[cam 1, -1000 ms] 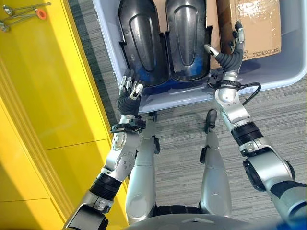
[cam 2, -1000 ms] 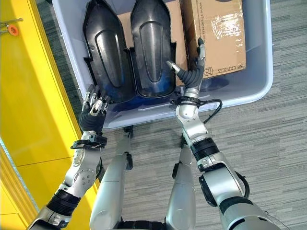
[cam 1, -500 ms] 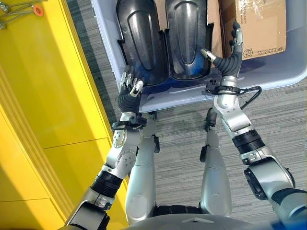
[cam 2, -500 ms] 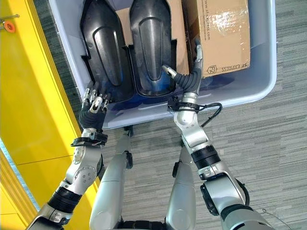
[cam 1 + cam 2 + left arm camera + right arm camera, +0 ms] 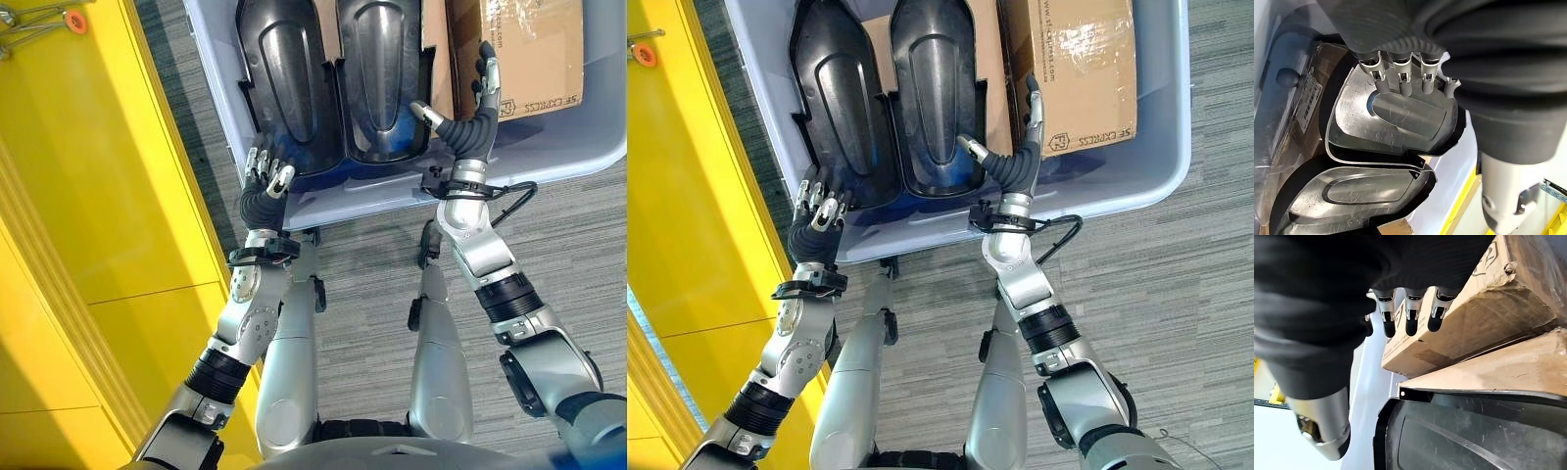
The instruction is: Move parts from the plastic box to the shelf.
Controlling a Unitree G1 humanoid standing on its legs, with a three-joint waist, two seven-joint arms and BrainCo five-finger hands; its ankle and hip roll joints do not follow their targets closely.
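Observation:
A pale grey plastic box (image 5: 392, 201) holds two black moulded parts side by side, the left part (image 5: 284, 78) and the right part (image 5: 380, 69). My left hand (image 5: 263, 201) is at the box's near left corner, open, its fingers (image 5: 1403, 85) relaxed above the near end of the left part (image 5: 1396, 117). My right hand (image 5: 470, 127) is inside the box, open. Its fingers (image 5: 1410, 320) lie straight along the side of a taped cardboard box (image 5: 534, 49), and its thumb spreads toward the right part. Neither hand holds anything.
The yellow shelf (image 5: 88, 196) runs along the left, close to the box, with metal tools (image 5: 39, 20) on its far end. More cardboard lies under the black parts and shows between the right part and the taped box. Grey carpet (image 5: 578, 245) lies around the box.
The whole picture has shifted a little, so the camera moved. The right forearm has swung slightly; both hands stay at about the same spots in the box.

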